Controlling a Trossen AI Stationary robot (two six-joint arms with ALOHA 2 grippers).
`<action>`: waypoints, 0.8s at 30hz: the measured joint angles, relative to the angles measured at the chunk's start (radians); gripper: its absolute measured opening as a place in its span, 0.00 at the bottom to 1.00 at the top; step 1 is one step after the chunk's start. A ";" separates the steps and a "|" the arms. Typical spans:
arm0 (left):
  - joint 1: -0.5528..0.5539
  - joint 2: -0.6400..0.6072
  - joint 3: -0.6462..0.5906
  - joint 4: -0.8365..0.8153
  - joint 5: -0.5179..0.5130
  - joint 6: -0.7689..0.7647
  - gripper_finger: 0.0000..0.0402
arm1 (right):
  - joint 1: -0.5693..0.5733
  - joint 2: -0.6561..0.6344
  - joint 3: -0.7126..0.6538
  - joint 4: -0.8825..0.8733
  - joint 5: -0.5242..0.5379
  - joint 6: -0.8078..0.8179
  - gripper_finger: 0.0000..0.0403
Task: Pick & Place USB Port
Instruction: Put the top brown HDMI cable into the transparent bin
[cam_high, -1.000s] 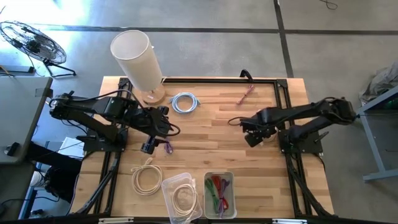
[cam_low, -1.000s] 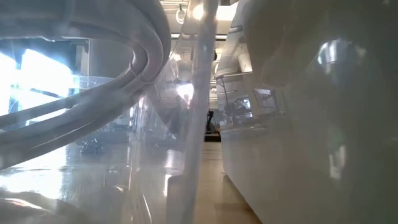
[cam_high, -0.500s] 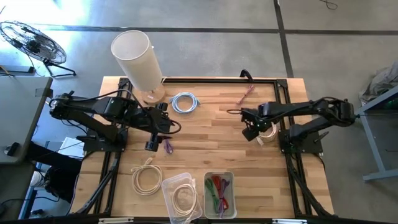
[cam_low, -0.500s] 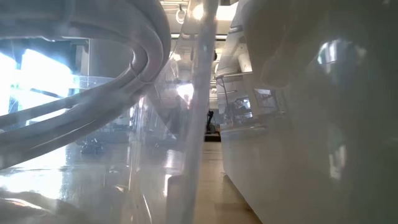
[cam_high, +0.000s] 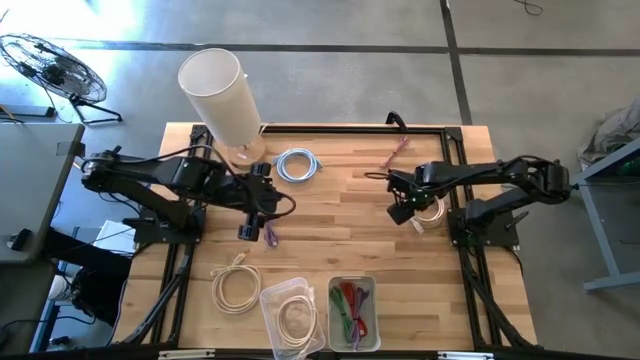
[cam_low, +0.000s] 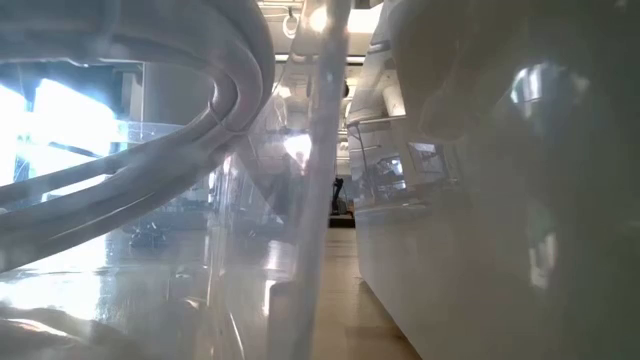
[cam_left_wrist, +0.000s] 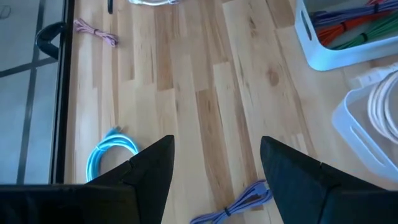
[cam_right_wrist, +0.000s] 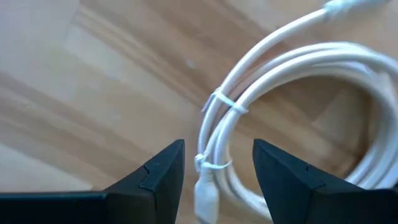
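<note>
Lying on the right side of the wooden table (cam_high: 340, 215), the coiled white USB cable (cam_right_wrist: 292, 118) sits close to the right arm's base, bound by thin ties on one side. You can see in the right wrist view that its plug end (cam_right_wrist: 205, 199) trails out of the coil toward the camera, its long axis running roughly in line with the gap between the fingers. The right gripper (cam_high: 403, 212) is poised just above that bundle with its fingers spread and holding nothing; the tied part of the coil and the plug lie between the two fingertips as you look past them, and whether they touch the cable you cannot tell.

Across the table, the left gripper (cam_high: 247, 231) hovers with its fingers parted and empty, and the small purple cable (cam_left_wrist: 239, 202) lies on the wood just beyond its fingertips. A blue coiled cable (cam_high: 297, 164) rests near the far edge beside the white cylinder (cam_high: 220, 95). At the near edge, you have a clear bin (cam_high: 270, 298) with a white coil and a bin of coloured cables (cam_high: 353, 310).
</note>
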 joint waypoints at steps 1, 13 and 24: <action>0.000 0.006 0.000 0.001 0.000 -0.001 0.58 | -0.001 0.000 0.000 0.001 0.009 0.000 0.45; 0.000 0.068 0.000 0.090 -0.035 0.007 0.58 | -0.014 0.000 -0.124 0.093 0.011 0.002 0.45; 0.000 0.141 0.000 0.147 -0.186 0.051 0.58 | -0.013 -0.005 -0.199 0.196 -0.004 -0.140 0.12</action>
